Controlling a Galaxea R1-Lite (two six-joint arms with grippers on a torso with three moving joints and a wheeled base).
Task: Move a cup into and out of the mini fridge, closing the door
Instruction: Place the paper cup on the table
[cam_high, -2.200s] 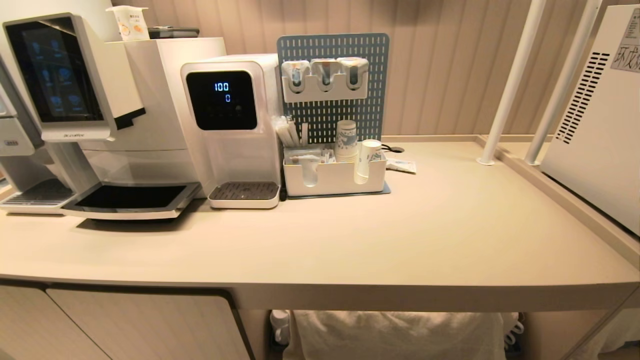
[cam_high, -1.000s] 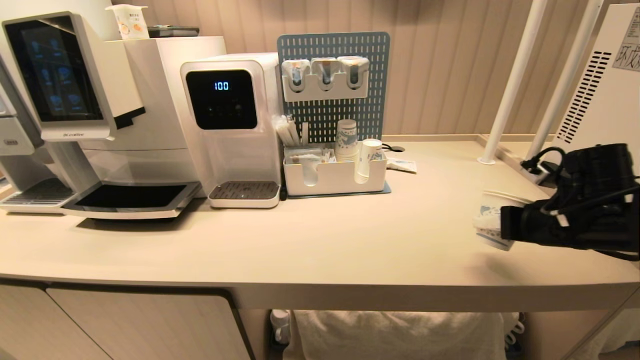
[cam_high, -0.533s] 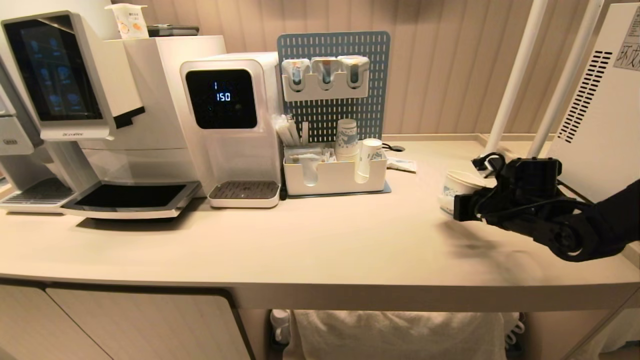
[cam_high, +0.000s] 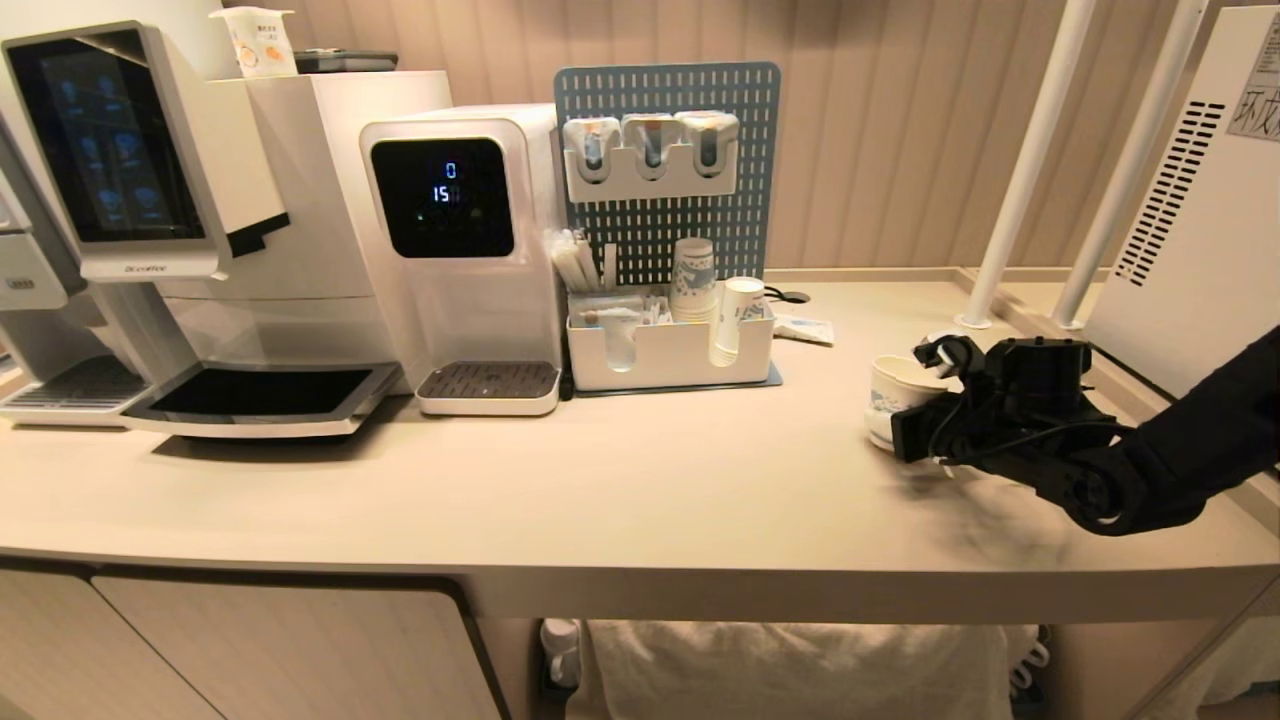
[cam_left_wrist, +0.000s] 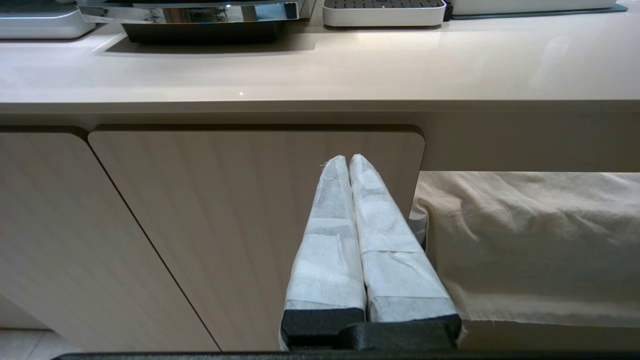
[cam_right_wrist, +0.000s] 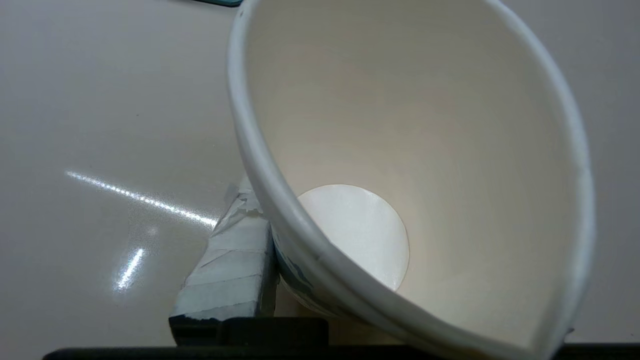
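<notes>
The right arm reaches in from the right, its right gripper (cam_high: 905, 425) clamped on the cup (cam_high: 893, 395). The left gripper (cam_left_wrist: 348, 165) hangs low, fingers pressed together.

Empty cup (cam_right_wrist: 400, 150) gripped by right hand (cam_right_wrist: 320, 300), pale counter (cam_right_wrist: 100, 125)

Empty blue-patterned paper cup (cam_high: 893, 398) upright, low over counter (cam_high: 640, 480)

mini fridge (cam_high: 1190, 210) cut off at right edge.
</notes>
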